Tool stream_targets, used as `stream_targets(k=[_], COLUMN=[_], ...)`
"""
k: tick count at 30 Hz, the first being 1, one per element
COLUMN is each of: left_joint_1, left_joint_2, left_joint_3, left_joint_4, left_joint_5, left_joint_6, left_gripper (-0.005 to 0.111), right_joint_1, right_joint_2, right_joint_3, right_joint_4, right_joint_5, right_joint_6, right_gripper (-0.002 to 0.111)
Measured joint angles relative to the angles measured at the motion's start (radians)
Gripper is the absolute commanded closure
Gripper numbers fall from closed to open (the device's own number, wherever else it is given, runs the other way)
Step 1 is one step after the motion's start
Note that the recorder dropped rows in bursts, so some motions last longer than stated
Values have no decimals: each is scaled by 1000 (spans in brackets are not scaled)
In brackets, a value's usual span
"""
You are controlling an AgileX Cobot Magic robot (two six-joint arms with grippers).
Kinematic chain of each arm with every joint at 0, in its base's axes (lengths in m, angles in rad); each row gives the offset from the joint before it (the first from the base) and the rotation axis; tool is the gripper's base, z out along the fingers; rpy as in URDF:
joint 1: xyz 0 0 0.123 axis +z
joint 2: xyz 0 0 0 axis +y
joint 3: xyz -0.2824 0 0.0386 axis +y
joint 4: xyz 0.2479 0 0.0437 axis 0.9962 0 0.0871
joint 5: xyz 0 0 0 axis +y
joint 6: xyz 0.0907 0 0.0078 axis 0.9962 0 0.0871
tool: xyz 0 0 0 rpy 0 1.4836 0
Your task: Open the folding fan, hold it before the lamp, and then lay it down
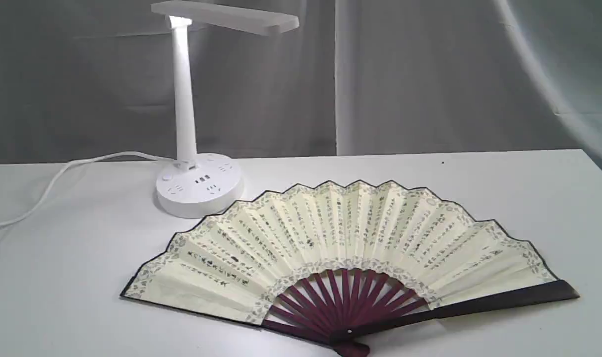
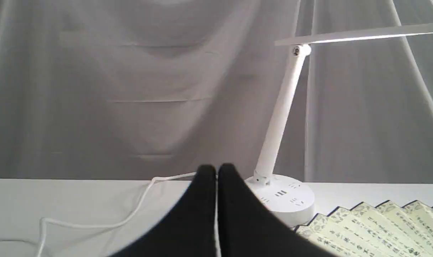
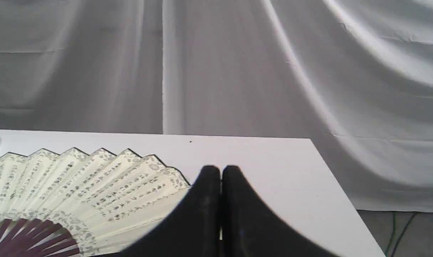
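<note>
**A:** What is the left pincer (image 2: 217,172) doing?

**B:** Its two black fingers (image 2: 198,217) are pressed together and hold nothing. Only a hairline of light shows between them.

**A:** And what sits farthest toward nine o'clock on the tabletop (image 1: 58,277)?

**B:** A white cord (image 1: 58,174). It curves in from the nine o'clock edge to the lamp (image 1: 186,114).

**A:** How does the lamp stand?

**B:** Upright on its round, socketed base, at about eleven o'clock from the fan's middle. Its flat bar head reaches toward three o'clock and glows where it meets the stem.

**A:** Where is the folding fan (image 1: 340,233)?

**B:** It lies flat on the tabletop, fully open. The pivot is at six o'clock, and the pleated leaf arches from nine through twelve to three. The rim at about eleven o'clock lies just beside the lamp's base, though I cannot tell whether they touch. One dark guard stretches out toward three o'clock.

**A:** And the right pincer (image 3: 220,172)?

**B:** Its fingers are together too, gripping nothing. Its wrist view shows the three o'clock half of the fan resting on the tabletop near them. A grey curtain (image 1: 430,74) hangs at twelve o'clock behind everything.
</note>
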Motion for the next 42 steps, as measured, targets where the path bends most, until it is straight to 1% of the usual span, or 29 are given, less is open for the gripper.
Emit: stream_targets(k=[4,7,14,42], left_joint_1=[0,0,0,0], left_joint_2=[0,0,0,0], left_joint_3=[109,141,143,143], left_joint_4=[0,2,2,2], left_joint_5=[-113,-110,-78,-78], left_joint_6=[0,0,0,1], left_gripper=[107,107,107,107], right_joint_1=[0,0,0,0], right_joint_2=[0,0,0,0], right_joint_3=[81,96,97,97], right_joint_4=[4,6,6,6], right_joint_5=[-87,-73,-41,-34], right_joint_6=[0,0,0,0], right_gripper=[108,108,108,108])
